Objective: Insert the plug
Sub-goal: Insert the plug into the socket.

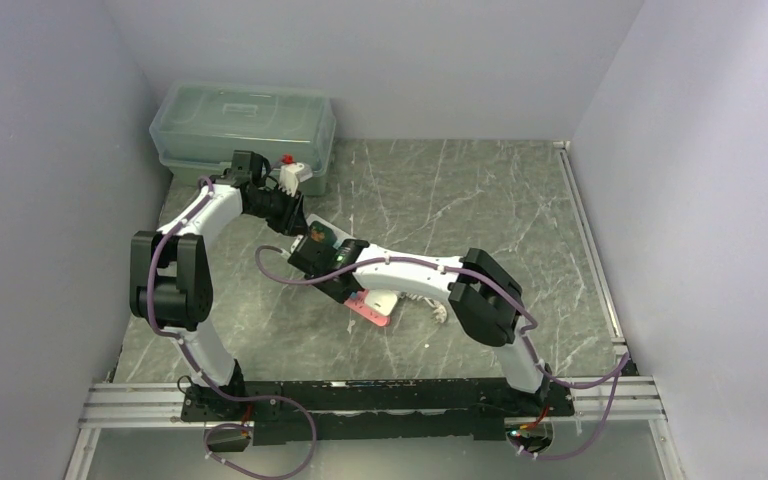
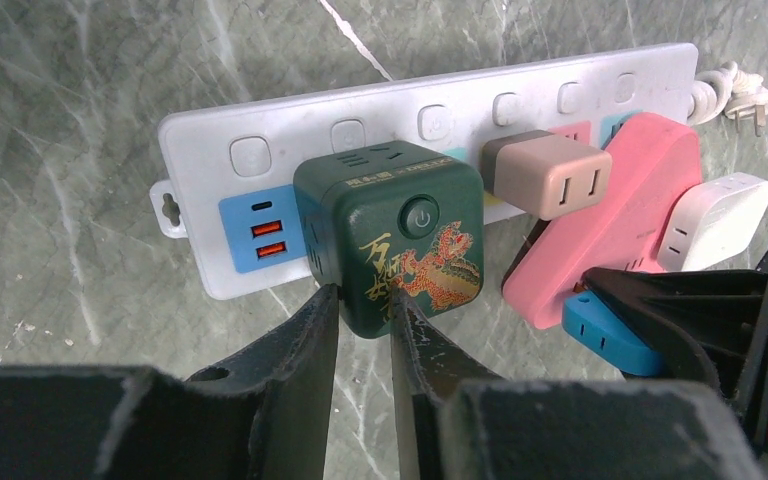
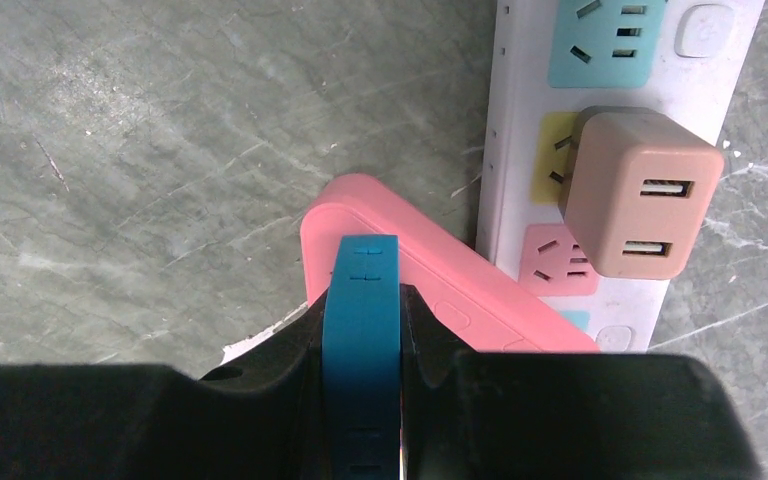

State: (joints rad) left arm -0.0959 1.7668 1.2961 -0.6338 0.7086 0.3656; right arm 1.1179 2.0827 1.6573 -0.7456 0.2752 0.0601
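In the top view the left arm (image 1: 175, 275) rises from its base, folds at the elbow and reaches out past the power strip (image 2: 200, 160), its wrist bending back down onto the strip's near end. The right arm (image 1: 480, 295) bends at the elbow and lies low across the tabletop (image 1: 440, 190), its forearm stretched to the strip from the other side. The left tool (image 2: 364, 300) has its fingers a narrow slit apart, tips against the lower edge of the green cube adapter (image 2: 360, 215) seated on the strip beside the blue panel of two orange USB ports (image 2: 260, 230); whether they nip the cube I cannot tell. The cube bears a round power-symbol button (image 2: 419, 217), a gold and red dragon, and gold Chinese characters starting with 万, the rest partly hidden; the pale print on its top edge is too small to read. The right tool (image 3: 362, 285) is pressed together on the blue plug (image 3: 360, 350), which sits against the edge of the pink adapter (image 3: 400, 250) lying beside the strip, near the tan two-port charger (image 3: 640, 195).
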